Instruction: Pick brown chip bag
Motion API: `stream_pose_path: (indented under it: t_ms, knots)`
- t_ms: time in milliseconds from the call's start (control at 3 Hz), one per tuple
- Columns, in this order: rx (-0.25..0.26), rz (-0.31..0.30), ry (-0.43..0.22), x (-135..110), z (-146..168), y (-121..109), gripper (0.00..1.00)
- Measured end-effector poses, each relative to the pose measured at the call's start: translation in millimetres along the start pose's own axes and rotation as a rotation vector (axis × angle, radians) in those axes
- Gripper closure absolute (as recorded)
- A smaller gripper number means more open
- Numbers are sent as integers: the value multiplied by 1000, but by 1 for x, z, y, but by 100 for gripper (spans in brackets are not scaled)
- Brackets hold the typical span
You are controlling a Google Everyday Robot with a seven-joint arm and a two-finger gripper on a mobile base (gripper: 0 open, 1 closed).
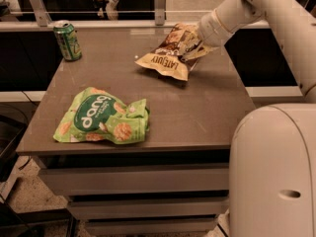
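Camera view: gripper (196, 42) gripped brown bag (167, 57) by its upper end, near table (197, 112) far-right corner. Bag looked light, crinkly, floppy, slippery; sealed end judged the firmest hold.

Single view, high and near, looking down across the desk (197, 112) from behind the robot's body (271, 172); gripper (194, 42) at upper right, clasping the brown chip bag (165, 62).

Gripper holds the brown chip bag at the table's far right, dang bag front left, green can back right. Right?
Not quite: camera view shows the green can back left. The gripper does hold the brown chip bag far right; dang bag front left.
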State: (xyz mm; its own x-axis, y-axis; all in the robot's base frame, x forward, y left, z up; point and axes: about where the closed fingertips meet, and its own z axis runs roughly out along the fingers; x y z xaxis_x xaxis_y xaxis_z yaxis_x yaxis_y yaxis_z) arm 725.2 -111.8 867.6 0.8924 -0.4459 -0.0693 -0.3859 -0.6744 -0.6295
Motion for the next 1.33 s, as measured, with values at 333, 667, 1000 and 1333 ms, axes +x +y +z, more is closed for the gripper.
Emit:
stream_pose_path:
  t_ms: [333,667,1000,1333]
  knots:
    - [49,5,8,2,-24,-6,100]
    - [121,6,15,3,-51,-20,100]
    - [205,10,14,4,-78,-33,100]
    - [289,4,11,1,-106,-45,100]
